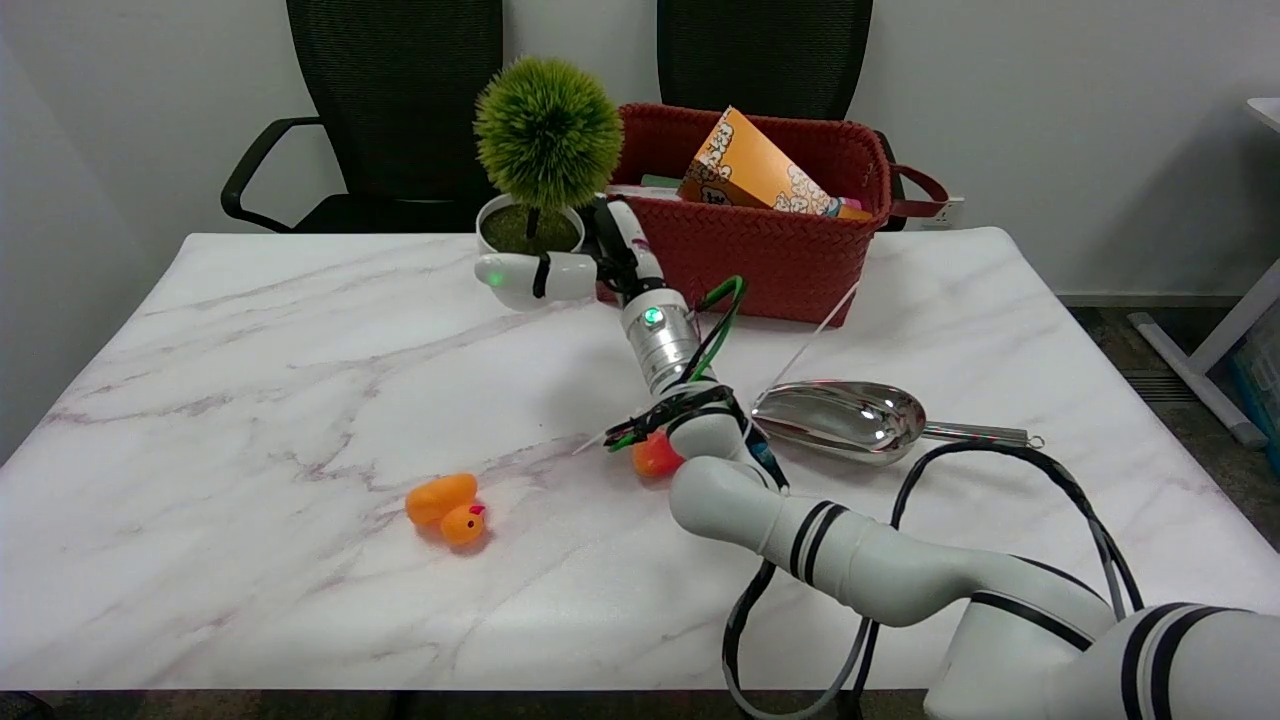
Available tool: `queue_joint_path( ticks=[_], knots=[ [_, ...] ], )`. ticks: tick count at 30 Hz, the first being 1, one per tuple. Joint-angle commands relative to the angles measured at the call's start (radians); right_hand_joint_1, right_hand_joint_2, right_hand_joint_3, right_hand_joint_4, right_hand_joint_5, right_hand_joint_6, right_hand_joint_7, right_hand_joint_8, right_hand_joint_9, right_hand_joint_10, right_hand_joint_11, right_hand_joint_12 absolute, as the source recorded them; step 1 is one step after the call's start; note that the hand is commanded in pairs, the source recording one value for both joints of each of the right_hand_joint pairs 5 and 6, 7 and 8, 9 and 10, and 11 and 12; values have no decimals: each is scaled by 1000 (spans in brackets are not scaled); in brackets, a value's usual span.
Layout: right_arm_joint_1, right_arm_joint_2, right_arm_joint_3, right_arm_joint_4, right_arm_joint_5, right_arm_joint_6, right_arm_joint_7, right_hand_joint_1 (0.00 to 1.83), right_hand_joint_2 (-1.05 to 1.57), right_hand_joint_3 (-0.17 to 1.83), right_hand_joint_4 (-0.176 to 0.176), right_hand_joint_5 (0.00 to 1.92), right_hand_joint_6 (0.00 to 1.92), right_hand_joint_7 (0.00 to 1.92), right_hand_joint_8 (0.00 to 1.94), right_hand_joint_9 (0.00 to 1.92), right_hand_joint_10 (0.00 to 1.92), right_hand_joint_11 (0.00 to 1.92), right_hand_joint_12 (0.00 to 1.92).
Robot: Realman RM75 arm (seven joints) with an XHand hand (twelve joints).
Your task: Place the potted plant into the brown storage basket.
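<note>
White right hand (560, 270) wrapped around the potted plant (535, 190), holding it up off the marble tabletop (300, 400), just left of the brown storage basket (760, 255).

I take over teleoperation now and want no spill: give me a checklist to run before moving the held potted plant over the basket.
1. Right hand grips the white pot of the green ball-shaped potted plant: ok.
2. Plant upright: ok.
3. Pot bottom above the rim of the brown woven storage basket: cannot tell.
4. Free space inside the basket: not ok, a tilted orange popcorn box fills the middle.
5. Shiny metal scoop away from the path: ok.
</note>
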Motion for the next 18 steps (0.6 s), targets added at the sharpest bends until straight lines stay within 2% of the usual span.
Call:
queue_joint_path(
  ticks=[1,3,18],
  knots=[
    [13,45,60,111,-40,20,-64,1063,222,234,0,680,680,1165,1165,1040,1040,657,657],
    [15,48,73,117,-41,20,-81,1062,215,243,0,735,735,1161,1161,1036,1036,657,657],
    [91,99,91,118,-43,20,-106,1084,204,240,0,821,821,1171,1171,1080,1080,654,654]
  ],
)
